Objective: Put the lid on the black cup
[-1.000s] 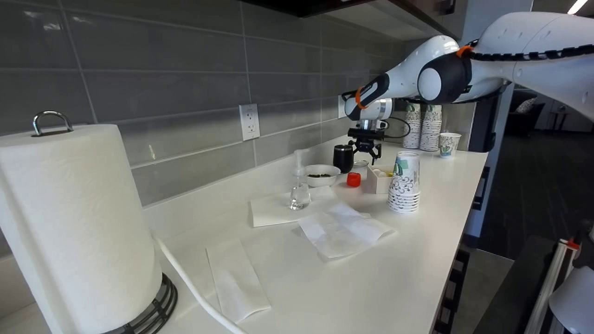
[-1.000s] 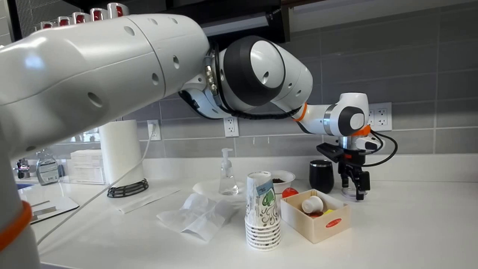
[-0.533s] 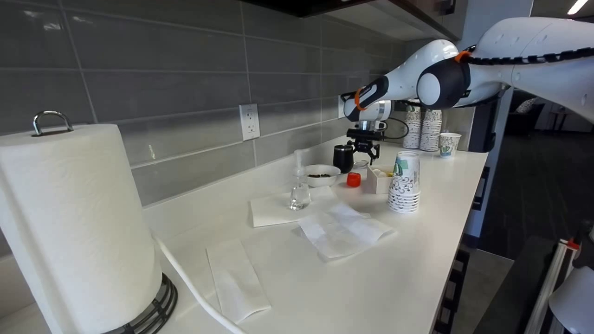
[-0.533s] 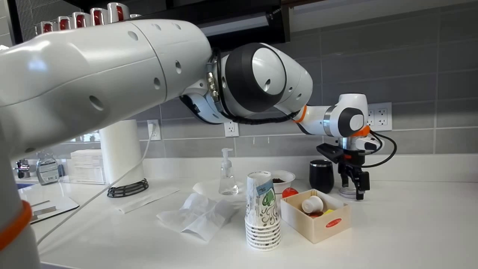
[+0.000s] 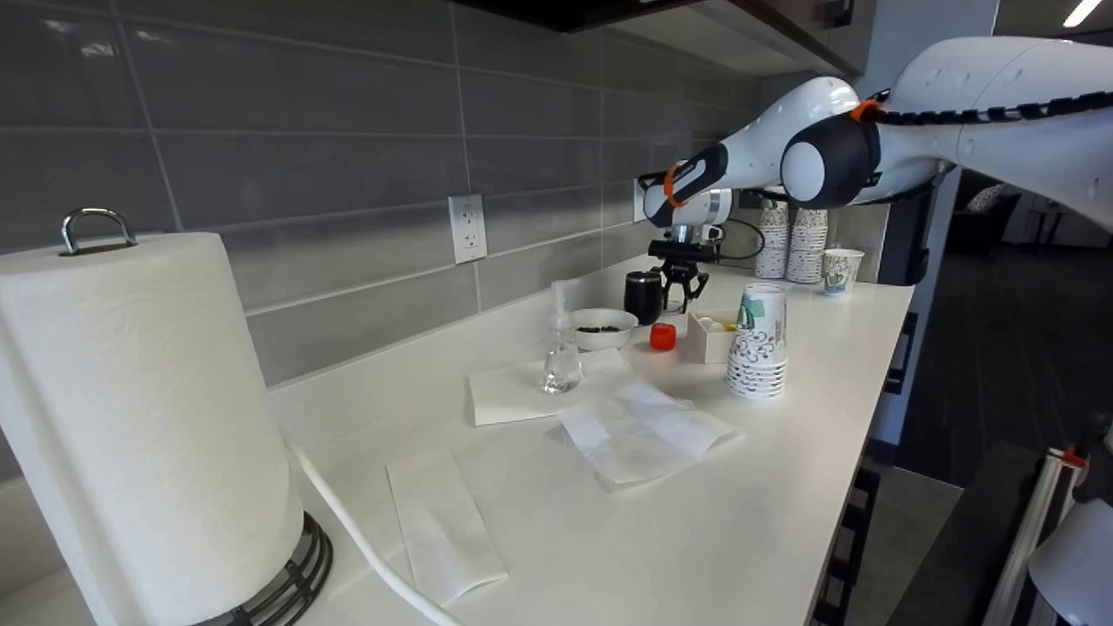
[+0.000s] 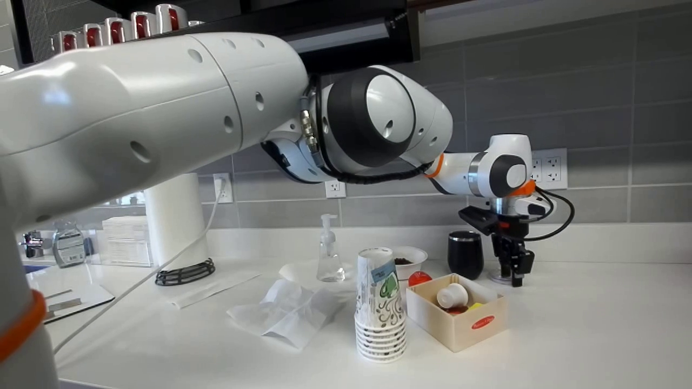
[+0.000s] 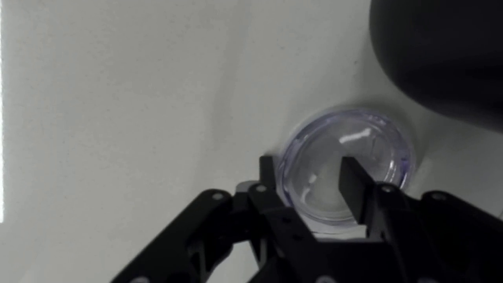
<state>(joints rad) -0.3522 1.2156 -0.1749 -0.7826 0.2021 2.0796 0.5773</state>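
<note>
Lid (image 7: 330, 149) flat on the tabletop (image 7: 137, 137), just beside the black cup (image 6: 465, 256), and we have the pincer (image 7: 307, 162) half-parted astride the lid's rim, not yet nipping it, our best hold on likely light, stiff, slippery plastic!

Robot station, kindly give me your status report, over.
Jaws about half open at the clear lid; no hold yet. Lid beside the black cup, not on it. Wooden box near, not between them.
</note>
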